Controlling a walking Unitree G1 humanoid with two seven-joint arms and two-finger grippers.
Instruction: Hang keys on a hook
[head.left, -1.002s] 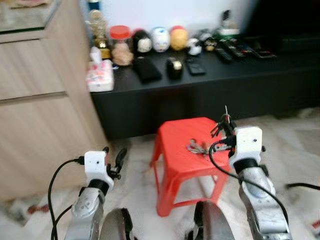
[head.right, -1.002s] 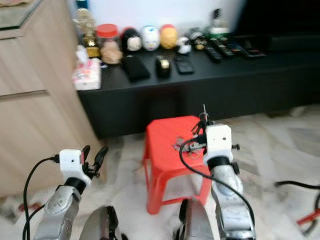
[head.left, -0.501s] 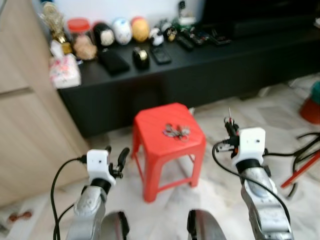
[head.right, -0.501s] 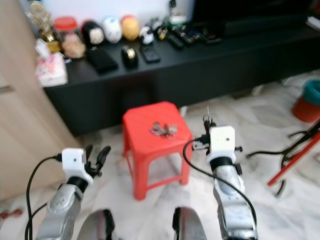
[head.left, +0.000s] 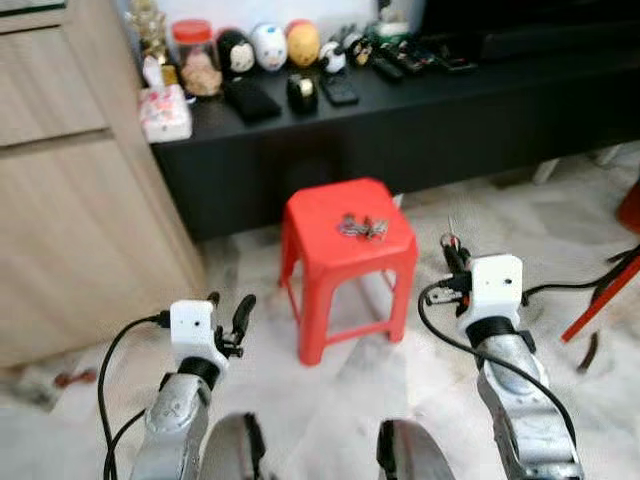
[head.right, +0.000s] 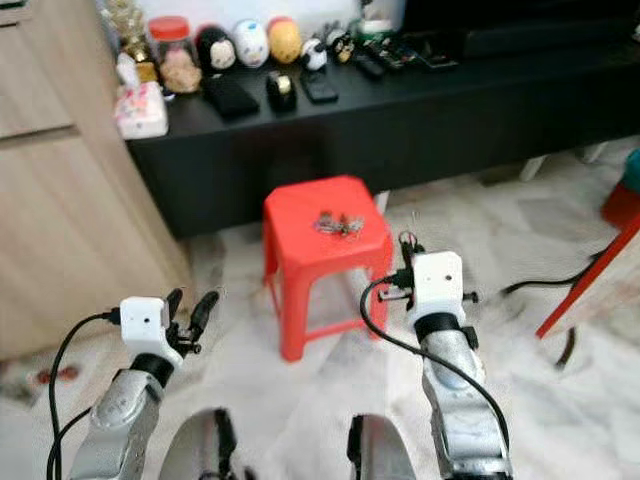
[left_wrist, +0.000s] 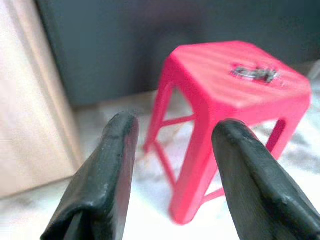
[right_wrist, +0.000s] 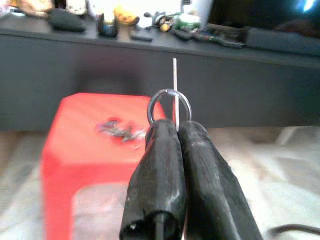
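- The keys (head.left: 362, 226) lie in a small heap on top of the red stool (head.left: 345, 262), which stands on the pale marble floor (head.left: 600, 400) in front of a long black cabinet (head.left: 400, 130).
- The right gripper (right_wrist: 173, 131) is held short of the stool, its fingers pressed together on a thin metal ring (right_wrist: 169, 107) with a straight pin rising from it.
- The left gripper (left_wrist: 172, 131) hovers with its fingers apart, holding nothing.
- No writing or brand can be read; the jars and figurines (head.left: 255, 48) on the cabinet are blurred.
- A wooden cupboard (head.left: 70, 190) is cut off at the frame's edge.
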